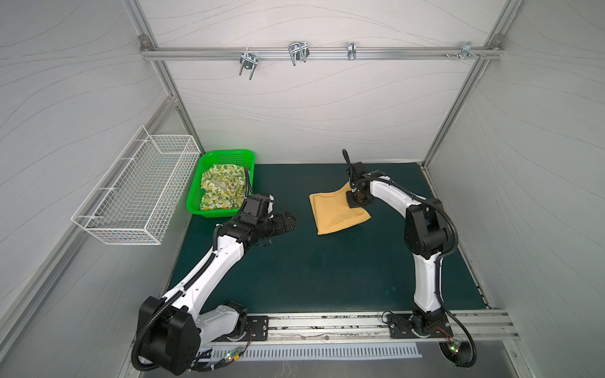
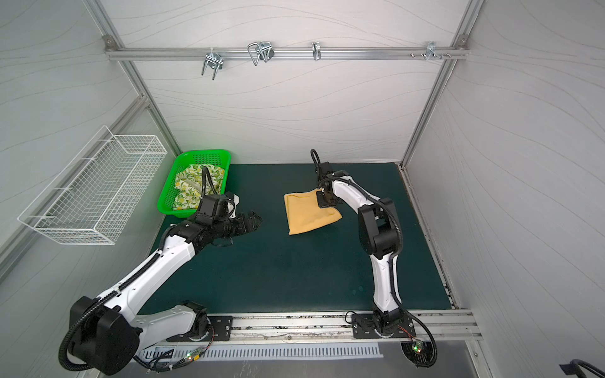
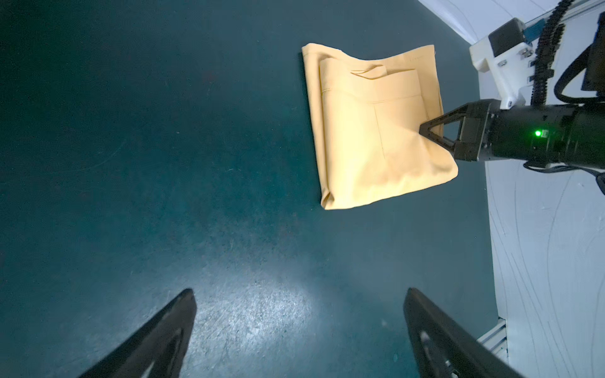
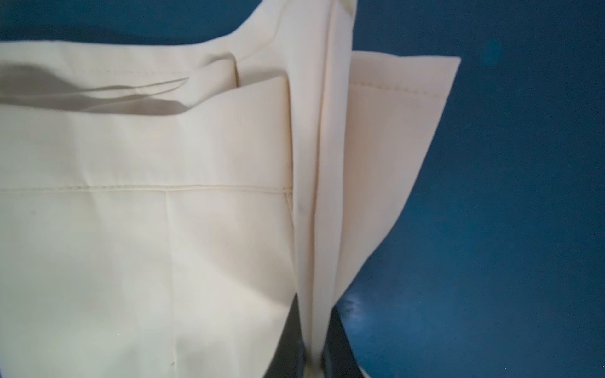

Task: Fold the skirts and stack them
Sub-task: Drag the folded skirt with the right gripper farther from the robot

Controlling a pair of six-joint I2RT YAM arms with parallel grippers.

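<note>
1. We find the mustard skirt (image 1: 337, 214) folded into a rough square. It lies on the green mat (image 1: 327, 271), right of centre.
2. We see the right gripper (image 3: 423, 129) clamped tight on the skirt's right edge, pinching up a ridge of cloth.
3. We see the left gripper (image 3: 299, 293) spread wide and holding nothing. It hovers over bare mat, well apart from the mustard skirt.
4. We find the lemon-print skirt (image 1: 219, 191) crumpled in the green basket (image 1: 229, 152) at the mat's far-left corner.
</note>
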